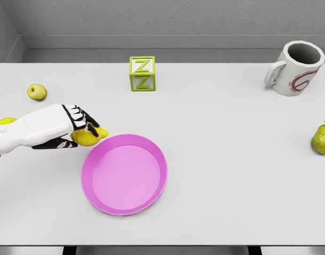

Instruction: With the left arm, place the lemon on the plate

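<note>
A yellow lemon (91, 136) is held in my left hand (80, 129), whose black-tipped fingers curl around it. The hand comes in from the left edge and sits just left of the pink plate (151, 188), with the lemon close to the plate's upper-left rim. The plate lies flat on the white table, with nothing on it. Part of the lemon is hidden under the fingers. My right arm is out of view.
A small yellow-green apple (36, 91) lies at the far left, and another yellow fruit (6, 121) peeks out behind my forearm. A green Z block (142, 74) stands at the back centre, a white mug (295, 69) at the back right, a green pear (322, 139) at the right edge.
</note>
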Tool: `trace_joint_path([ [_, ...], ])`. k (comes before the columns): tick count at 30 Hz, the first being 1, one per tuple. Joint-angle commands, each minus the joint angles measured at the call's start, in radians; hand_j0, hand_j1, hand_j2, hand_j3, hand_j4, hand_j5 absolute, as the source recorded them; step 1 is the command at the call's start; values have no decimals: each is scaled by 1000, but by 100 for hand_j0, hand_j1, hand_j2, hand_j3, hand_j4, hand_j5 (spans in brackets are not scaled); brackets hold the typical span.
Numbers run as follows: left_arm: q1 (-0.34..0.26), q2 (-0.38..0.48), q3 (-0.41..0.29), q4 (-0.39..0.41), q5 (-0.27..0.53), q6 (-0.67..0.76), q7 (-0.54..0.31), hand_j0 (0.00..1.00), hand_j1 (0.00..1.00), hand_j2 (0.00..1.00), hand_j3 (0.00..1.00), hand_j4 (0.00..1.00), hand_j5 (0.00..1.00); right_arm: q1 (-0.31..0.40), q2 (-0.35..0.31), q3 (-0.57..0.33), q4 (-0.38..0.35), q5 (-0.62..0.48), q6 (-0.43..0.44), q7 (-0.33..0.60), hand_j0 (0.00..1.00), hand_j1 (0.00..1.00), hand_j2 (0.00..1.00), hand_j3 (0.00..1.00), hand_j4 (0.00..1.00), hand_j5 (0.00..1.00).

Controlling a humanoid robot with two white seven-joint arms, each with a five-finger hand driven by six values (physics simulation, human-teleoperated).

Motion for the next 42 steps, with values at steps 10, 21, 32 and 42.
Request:
trace_joint_path([
  [10, -2, -48, -8, -2, 6, 1, -8, 60, 60, 60, 60, 60, 60, 0, 0, 0, 0, 0, 0, 0, 100, 100, 100, 100, 100, 100],
  [21, -2, -99, -15, -2, -2, 1, -18, 59, 59, 59, 59, 59, 59, 2, 0, 0, 0, 0, 0, 0, 100, 100, 100, 100, 100, 100],
  [32, -3, -122, -40, -2, -6, 1, -53, 59, 59, 59, 59, 59, 59, 0, 0, 2, 0, 0, 0, 1, 100, 100, 100, 100, 100, 100],
  [42, -15, -134, -54, -2, -6, 1, -58, 60, 60, 60, 60, 60, 60, 2, 0, 0, 0, 0, 0, 0, 100, 100, 100, 100, 100, 100],
])
